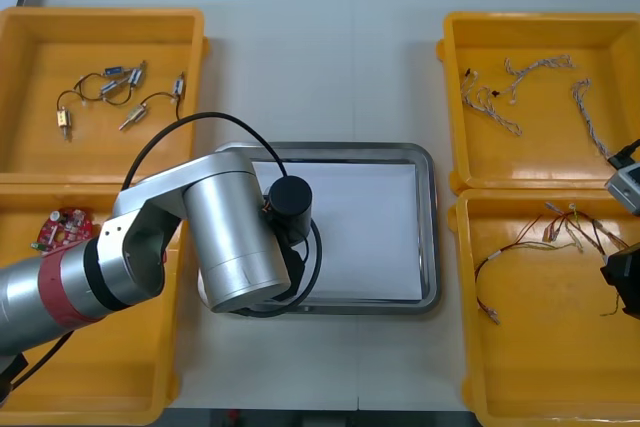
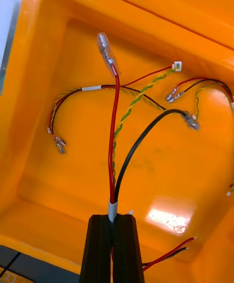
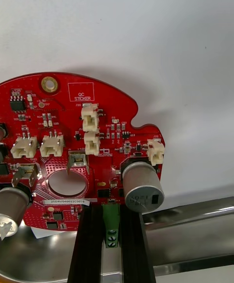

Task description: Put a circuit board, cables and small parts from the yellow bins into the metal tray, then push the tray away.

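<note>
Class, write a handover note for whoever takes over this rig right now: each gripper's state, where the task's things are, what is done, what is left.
Left gripper: shut on the circuit board, over the white inside of the metal tray; not yet released.
Right gripper: shut on a red and black cable at the near right bin.
Small metal parts lie in the far left bin.
Done: both picks.
Left: release the board, bring the cable and parts, push the tray away.
</note>
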You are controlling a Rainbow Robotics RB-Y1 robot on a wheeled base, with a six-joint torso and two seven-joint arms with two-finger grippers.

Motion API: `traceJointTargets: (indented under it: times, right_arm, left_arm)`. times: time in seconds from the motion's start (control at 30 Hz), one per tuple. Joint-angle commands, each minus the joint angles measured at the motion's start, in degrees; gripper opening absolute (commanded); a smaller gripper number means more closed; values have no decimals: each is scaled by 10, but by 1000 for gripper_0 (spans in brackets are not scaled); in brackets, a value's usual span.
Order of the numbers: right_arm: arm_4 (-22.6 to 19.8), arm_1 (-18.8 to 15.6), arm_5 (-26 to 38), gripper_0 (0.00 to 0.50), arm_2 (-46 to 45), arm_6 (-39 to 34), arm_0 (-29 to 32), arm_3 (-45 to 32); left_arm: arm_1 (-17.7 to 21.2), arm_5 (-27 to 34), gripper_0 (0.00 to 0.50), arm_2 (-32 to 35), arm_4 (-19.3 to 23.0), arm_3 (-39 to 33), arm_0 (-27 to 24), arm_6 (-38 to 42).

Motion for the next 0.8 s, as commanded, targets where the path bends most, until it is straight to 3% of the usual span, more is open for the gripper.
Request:
traceJointTargets:
  times: [0.03, 0.47, 0.63, 0.8]
  right_arm:
    - [-7, -35, 3, 0, 11, 14, -21, -38]
    - [-26, -46, 3, 0, 49, 10, -52, -50]
    - [-37, -50, 3, 0, 58, 6, -69, -41]
    - [-44, -53, 3, 0, 61, 4, -75, -34]
  left_arm:
    - [-17, -9, 0, -13, -10, 5, -19, 21]
    - [-19, -20, 1, -20, -15, 14, -19, 20]
    - [-19, -20, 179, -20, -17, 14, -19, 19]
    - [-18, -21, 289, -20, -21, 13, -19, 19]
